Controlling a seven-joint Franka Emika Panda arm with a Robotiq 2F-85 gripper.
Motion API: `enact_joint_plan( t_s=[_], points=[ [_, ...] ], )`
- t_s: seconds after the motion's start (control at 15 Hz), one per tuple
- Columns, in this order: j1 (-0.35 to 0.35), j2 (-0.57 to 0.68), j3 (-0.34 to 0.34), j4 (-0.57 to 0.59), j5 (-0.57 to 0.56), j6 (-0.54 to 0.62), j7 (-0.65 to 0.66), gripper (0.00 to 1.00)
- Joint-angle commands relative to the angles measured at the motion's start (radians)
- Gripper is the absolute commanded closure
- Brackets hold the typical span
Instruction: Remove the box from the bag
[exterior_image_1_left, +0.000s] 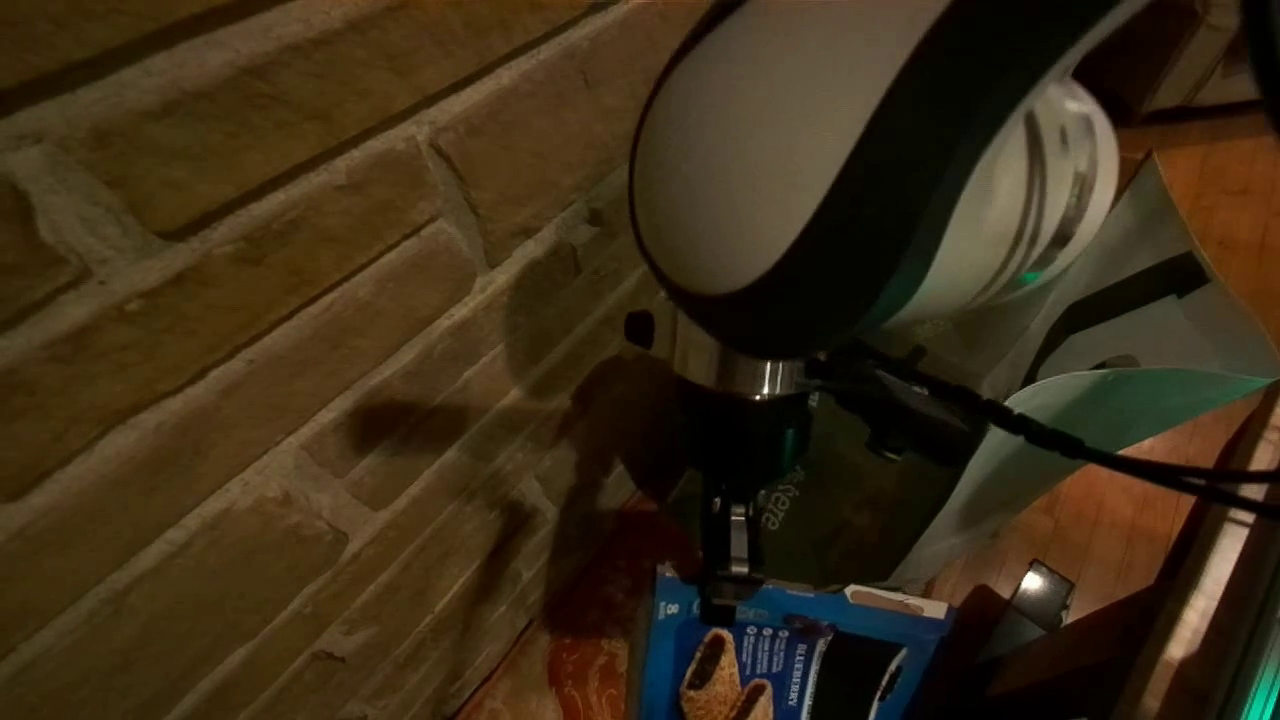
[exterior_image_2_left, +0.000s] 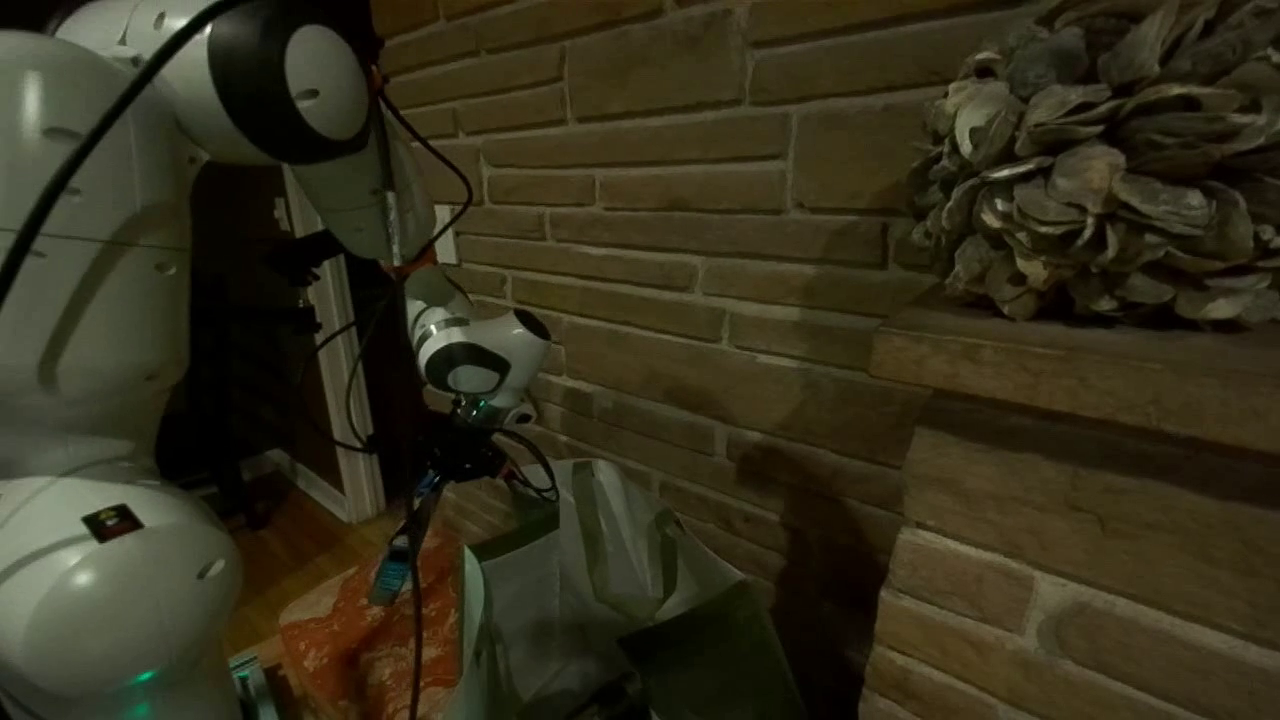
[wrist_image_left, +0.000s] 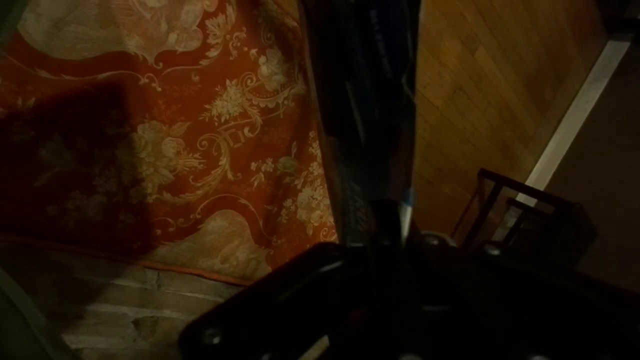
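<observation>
My gripper (exterior_image_1_left: 730, 588) is clamped on the upper edge of the blueberry snack box (exterior_image_1_left: 785, 650), which I hold tilted, outside the green shopping bag (exterior_image_2_left: 570, 600). The blue face of the box bears white lettering and a picture of tan, dark-filled pastries. In an exterior view, the box is seen against the upholstered seat, which is covered in orange-red floral fabric, and the bag overlaps the seat's right-hand edge; whether it rests there I cannot tell. In the wrist view, the seat's piped edge runs beside the stone wall (wrist_image_left: 115, 300), and the box comes between the seat and the wooden floor (wrist_image_left: 475, 100).
</observation>
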Motion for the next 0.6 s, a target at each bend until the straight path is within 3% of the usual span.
enact_joint_plan(
  t_s=[0.0,0.53],
  points=[
    [0.011,0.115,0.016,0.086,-0.144,0.063,0.138,0.99],
    [0.017,0.353,0.006,0.214,-0.566,0.27,0.417,0.99]
  ],
)
